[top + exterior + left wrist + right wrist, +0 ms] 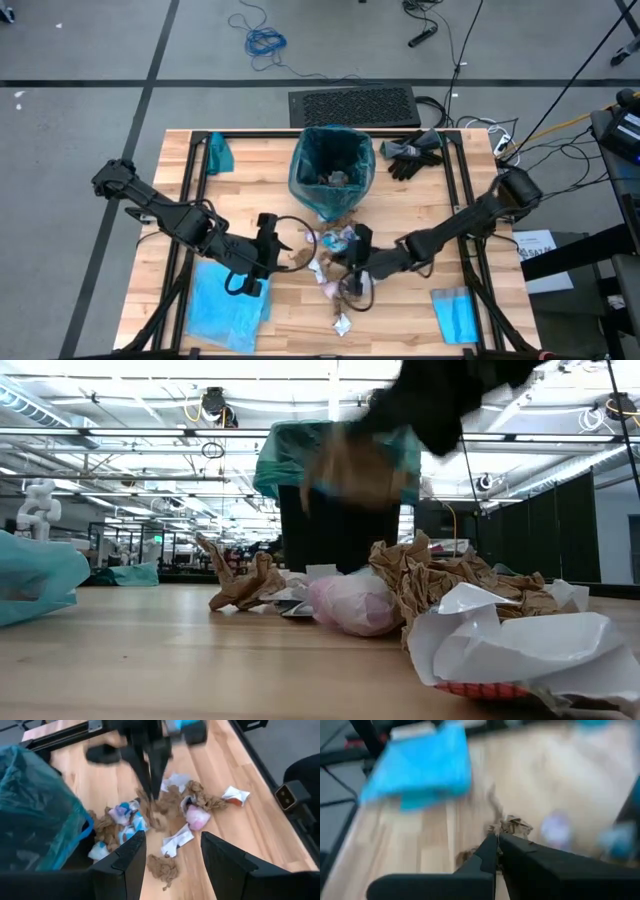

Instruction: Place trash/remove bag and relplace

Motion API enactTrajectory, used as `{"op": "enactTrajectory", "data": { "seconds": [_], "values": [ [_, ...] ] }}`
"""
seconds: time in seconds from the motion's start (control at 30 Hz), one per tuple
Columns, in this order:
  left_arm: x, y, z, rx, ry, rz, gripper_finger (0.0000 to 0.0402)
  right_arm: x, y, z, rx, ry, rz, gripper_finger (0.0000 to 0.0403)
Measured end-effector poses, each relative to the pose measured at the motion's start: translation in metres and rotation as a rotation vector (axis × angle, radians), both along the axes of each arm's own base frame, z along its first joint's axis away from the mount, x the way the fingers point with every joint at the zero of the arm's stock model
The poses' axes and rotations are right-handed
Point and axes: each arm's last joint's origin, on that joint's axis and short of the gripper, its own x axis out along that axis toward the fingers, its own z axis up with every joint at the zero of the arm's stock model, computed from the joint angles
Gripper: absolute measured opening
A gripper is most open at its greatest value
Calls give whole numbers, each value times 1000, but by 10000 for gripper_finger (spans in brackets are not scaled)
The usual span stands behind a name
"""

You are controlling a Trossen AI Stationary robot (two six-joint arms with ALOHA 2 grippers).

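I have the right claw (496, 840) pinched shut near the middle of the table (250, 170), its fingertips closed on a wad of brown paper (516, 826) from the trash (172, 815) pile. The rest of the pile, more brown wads, white wrappers and a pinkish piece (355, 603), lies scattered just in front of the bin (332, 170), toward the table's near edge. The bin stands toward the far edge at centre, lined with the dark teal bag (310, 180), and some scraps already sit inside it. My left claw (172, 852) hovers beside the pile on its left, fingers apart and holding nothing. The sky-blue replacement bag (228, 300) lies flat by the near left corner. A pair of black gloves (415, 152) rests near the far right corner.
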Motion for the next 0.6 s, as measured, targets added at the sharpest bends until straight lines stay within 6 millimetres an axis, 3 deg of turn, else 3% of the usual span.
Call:
{"op": "enactTrajectory", "data": {
  "seconds": [0.13, 0.33, 0.47, 0.6],
  "values": [
    [0, 0, -1, -12, 7, 19, 184, -3, -12, 55, -129, -105, -7, 1],
    [0, 0, -9, -10, 23, 28, 184, -3, -55, 125, -294, -160, -98, 0],
    [0, 0, -17, -10, 31, 38, 184, 1, -96, 150, -341, -116, -207, 0],
    [0, 1, -26, -2, 52, 42, 184, 4, -134, 162, -309, -98, -242, 0]
  ]
}}
